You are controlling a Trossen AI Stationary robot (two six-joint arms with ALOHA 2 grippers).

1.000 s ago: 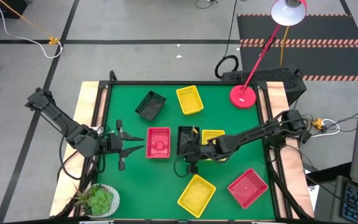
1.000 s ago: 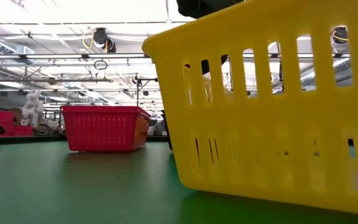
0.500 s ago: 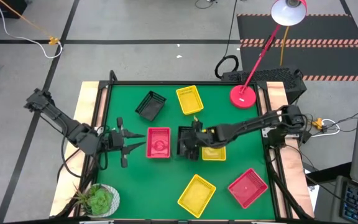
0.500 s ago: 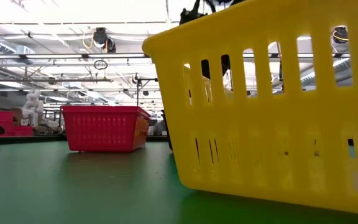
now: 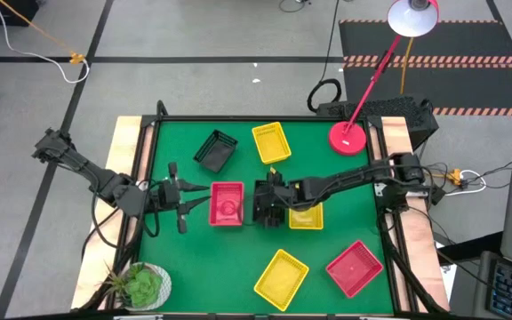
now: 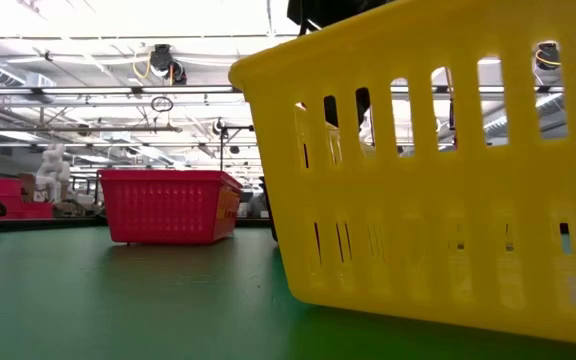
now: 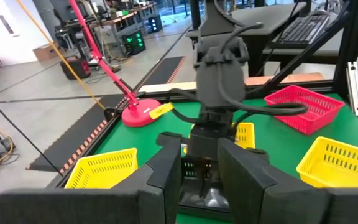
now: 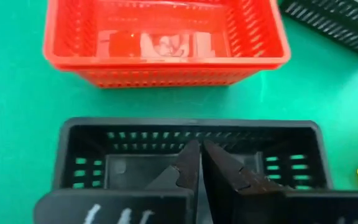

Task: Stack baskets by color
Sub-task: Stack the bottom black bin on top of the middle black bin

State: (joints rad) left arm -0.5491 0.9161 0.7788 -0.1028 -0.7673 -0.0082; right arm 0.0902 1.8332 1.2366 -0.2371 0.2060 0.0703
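High view shows the right gripper (image 5: 265, 204) has slid from beside the near yellow basket to the black basket (image 5: 268, 203) at the middle of the tabletop (image 5: 238, 258). Its jaws have closed to almost nothing, over the inside of that basket, as the right wrist view (image 8: 199, 165) shows. The left gripper (image 5: 196, 189) has eased slightly toward the red basket (image 5: 227, 204) and stops just short of its left edge, jaws about a quarter open and empty.

A yellow basket (image 5: 305, 214) sits touching or nearly touching the black one's right side, partly under the right arm. A second black basket (image 5: 215, 150) and another yellow basket (image 5: 271, 142) lie near the far edge, well apart from the middle group. A third yellow basket (image 5: 281, 278) and a second red basket (image 5: 355, 268) lie close to the near edge. Only a narrow strip of green separates the middle red and black baskets. Open green remains on the left half in front of the left gripper, and between the far pair and the lamp base (image 5: 348, 136).

Low view is mostly filled by the near yellow basket (image 6: 438, 170), so the closed jaws probably cannot be checked there.
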